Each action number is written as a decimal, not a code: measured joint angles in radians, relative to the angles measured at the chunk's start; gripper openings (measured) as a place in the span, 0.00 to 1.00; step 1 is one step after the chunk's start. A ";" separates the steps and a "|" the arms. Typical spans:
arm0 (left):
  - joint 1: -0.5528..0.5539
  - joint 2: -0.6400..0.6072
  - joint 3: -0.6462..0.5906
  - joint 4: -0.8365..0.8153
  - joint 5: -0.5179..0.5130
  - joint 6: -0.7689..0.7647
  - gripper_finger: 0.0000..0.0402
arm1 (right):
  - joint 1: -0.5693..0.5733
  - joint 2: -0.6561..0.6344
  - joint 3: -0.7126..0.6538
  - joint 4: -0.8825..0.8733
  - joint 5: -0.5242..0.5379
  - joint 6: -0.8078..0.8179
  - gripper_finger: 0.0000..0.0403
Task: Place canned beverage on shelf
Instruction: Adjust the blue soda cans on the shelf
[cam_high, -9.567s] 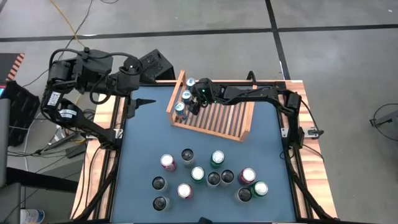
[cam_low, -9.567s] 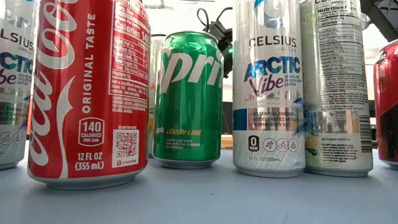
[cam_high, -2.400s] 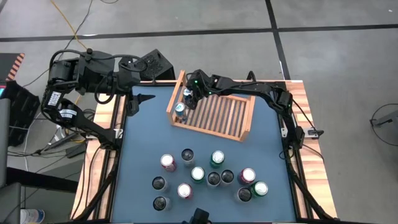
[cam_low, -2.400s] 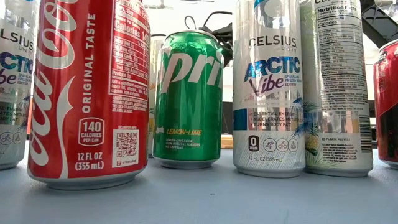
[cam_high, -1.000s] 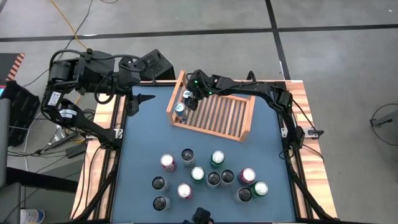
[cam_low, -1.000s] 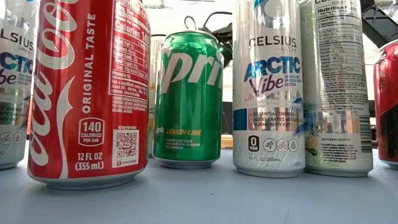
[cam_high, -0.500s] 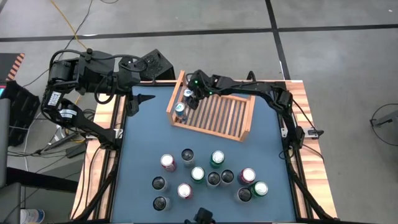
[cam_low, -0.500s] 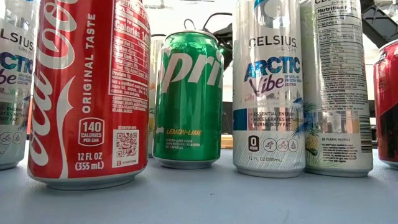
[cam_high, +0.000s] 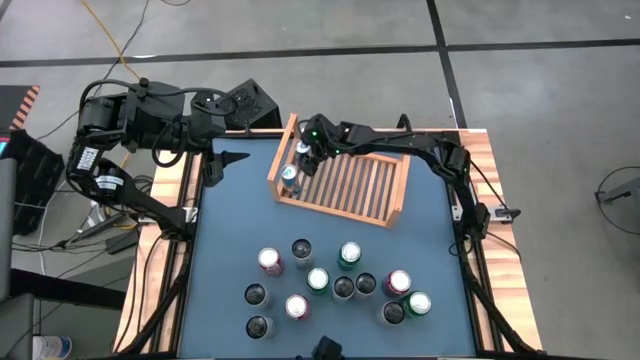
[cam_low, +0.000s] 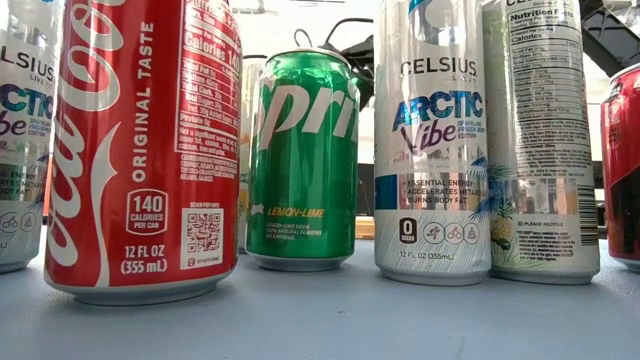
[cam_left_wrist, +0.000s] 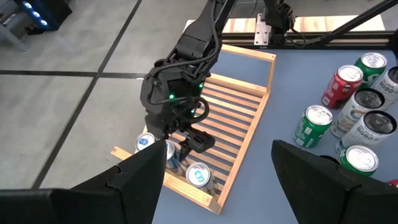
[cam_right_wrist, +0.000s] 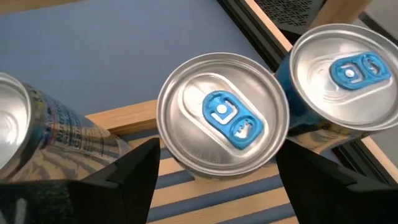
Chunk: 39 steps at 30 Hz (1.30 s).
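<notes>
From the high view I am looking at the shelf, a light-brown wooden rack with a slatted base and raised side boards, sitting toward the far side of the blue table. Blue-tabbed cans are standing along its left side board. The right gripper is reaching across the rack from the right and hovering over that row. The left gripper is waiting at the table's far left edge, well apart from the rack. A cluster of loose cans is standing on the near half of the table.

The low view is showing me mostly near cans: a red cola can, a green can and a white can; the rack is hidden behind them.

Through the left wrist view I am seeing the rack at an angle, the right arm bending down over its corner, its jaws standing apart above the cans there. The left fingers are standing wide apart and holding nothing.

In the right wrist view I am looking straight down on a silver can top with a blue tab, another can touching beside it, the right fingers spread wide on either side, not gripping.
</notes>
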 joint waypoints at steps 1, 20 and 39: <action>0.000 0.000 0.000 0.000 0.000 0.000 0.69 | 0.001 0.000 0.000 -0.001 -0.002 0.000 0.76; 0.000 0.000 0.000 -0.012 0.060 0.017 0.69 | 0.011 -0.068 0.009 -0.241 -0.007 0.029 0.76; 0.078 -0.245 -0.605 0.435 0.335 0.081 0.69 | 0.234 -0.134 0.009 -0.036 -0.043 -0.114 0.74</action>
